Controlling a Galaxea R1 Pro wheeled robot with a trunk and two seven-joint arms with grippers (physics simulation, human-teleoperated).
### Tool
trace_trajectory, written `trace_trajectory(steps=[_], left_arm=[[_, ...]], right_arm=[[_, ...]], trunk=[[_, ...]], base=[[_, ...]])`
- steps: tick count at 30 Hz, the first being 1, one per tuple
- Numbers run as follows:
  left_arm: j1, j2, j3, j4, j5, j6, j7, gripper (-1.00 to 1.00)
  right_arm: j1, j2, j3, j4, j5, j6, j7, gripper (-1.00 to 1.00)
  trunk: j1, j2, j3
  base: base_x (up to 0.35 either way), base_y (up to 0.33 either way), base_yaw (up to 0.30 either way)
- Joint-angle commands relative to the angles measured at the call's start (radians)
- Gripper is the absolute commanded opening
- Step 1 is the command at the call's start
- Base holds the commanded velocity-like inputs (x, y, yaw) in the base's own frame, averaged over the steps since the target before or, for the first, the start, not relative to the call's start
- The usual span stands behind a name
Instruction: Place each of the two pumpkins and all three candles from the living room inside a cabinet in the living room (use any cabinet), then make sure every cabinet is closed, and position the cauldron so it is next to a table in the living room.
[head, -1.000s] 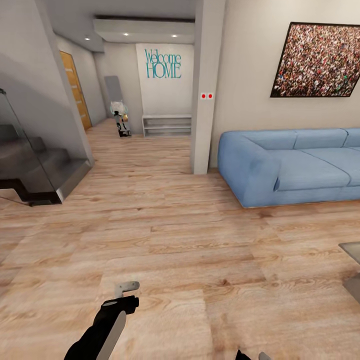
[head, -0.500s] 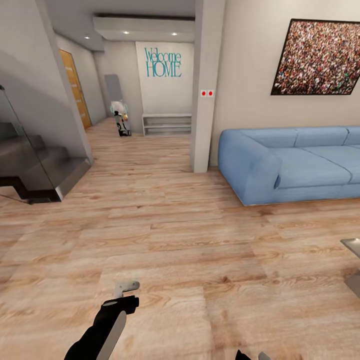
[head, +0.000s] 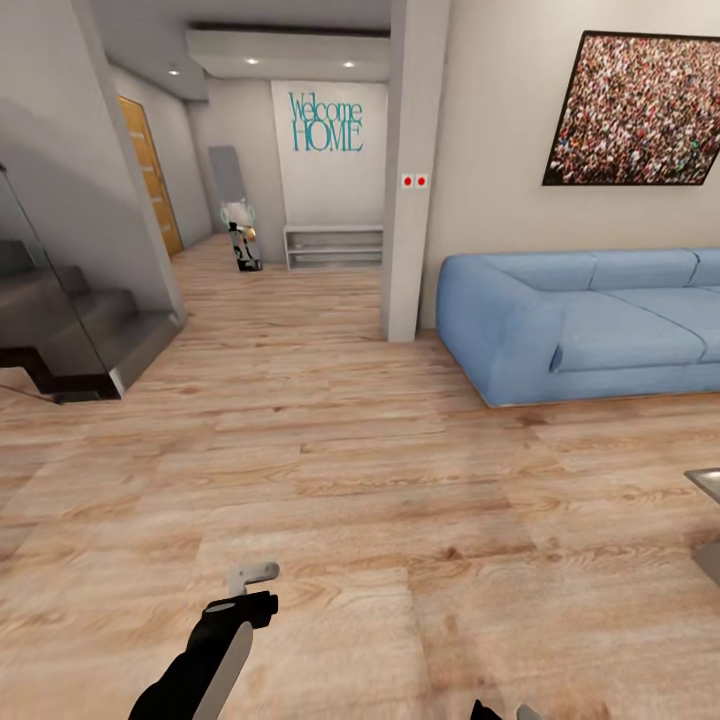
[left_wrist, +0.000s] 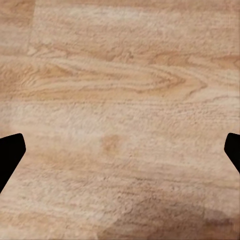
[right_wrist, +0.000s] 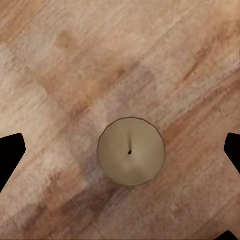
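A candle (right_wrist: 131, 151) stands upright on the plank floor (head: 330, 480), seen from straight above in the right wrist view: a stubby beige-grey cylinder with a small dark wick at its centre. It sits between the two dark fingertips of the right gripper (right_wrist: 125, 155), which are spread wide and well apart from it, so the right gripper is released and grasps nothing. In the head view only the tips of that gripper (head: 497, 711) peek in at the near edge.

The left gripper (left_wrist: 120, 150) is likewise spread open over bare wood, its fingertips at the two sides of its wrist view with nothing between them. The left arm (head: 215, 645) reaches in from the near left in the head view.

Compared with a second ago, the whole head view has shifted slightly: the blue sofa (head: 580, 320) at the right and the framed crowd picture (head: 636, 110) above it sit a little higher in view, and the glossy grey table (head: 708, 525) corner at the right edge shows a little less. The arm holds the same place in view.

Farther off, a grey pillar (head: 412, 170) stands left of the sofa. Beyond it a white open shelf unit (head: 334, 248) stands empty under the "Welcome HOME" lettering (head: 325, 125). Dark stairs (head: 70, 330) lie at the left.
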Motion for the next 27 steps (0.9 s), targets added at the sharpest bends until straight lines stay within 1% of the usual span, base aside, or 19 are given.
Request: trace_trajectory(steps=[1,20,21,24,25,27], left_arm=[[-0.001,0.0,-0.002,-0.001,0.01,0.002,0.01,1.0],[-0.001,0.001,-0.002,-0.001,0.01,0.002,0.01,1.0],[-0.001,0.001,-0.002,-0.001,0.01,0.002,0.01,1.0],[-0.001,0.002,-0.002,-0.001,0.01,0.002,0.01,1.0],[-0.001,0.002,-0.002,-0.001,0.01,0.002,0.01,1.0],[-0.001,0.002,-0.002,-0.001,0.009,0.003,0.01,1.0]], right_arm=[[-0.001,0.0,0.009,-0.001,-0.007,-0.004,-0.006,1.0],[-0.001,-0.001,0.008,-0.001,-0.007,0.001,-0.005,1.0],[-0.002,-0.001,0.009,-0.001,-0.007,0.015,-0.006,1.0],[-0.025,-0.008,0.009,-0.021,-0.008,0.136,-0.012,1.0],[-0.058,-0.009,0.01,-0.043,-0.008,0.2,-0.024,1.0],[-0.108,-0.011,0.01,-0.059,-0.008,0.275,-0.063,1.0]], trunk=[[0.004,-0.008,-0.004],[0.077,-0.141,-0.064],[0.08,-0.148,-0.067],[0.092,-0.169,-0.076],[0.096,-0.176,-0.079],[0.103,-0.19,-0.086]], base=[[0.0,0.0,0.0],[0.0,0.0,0.0],[0.0,0.0,0.0],[0.0,0.0,0.0],[0.0,0.0,0.0],[0.0,0.0,0.0]])
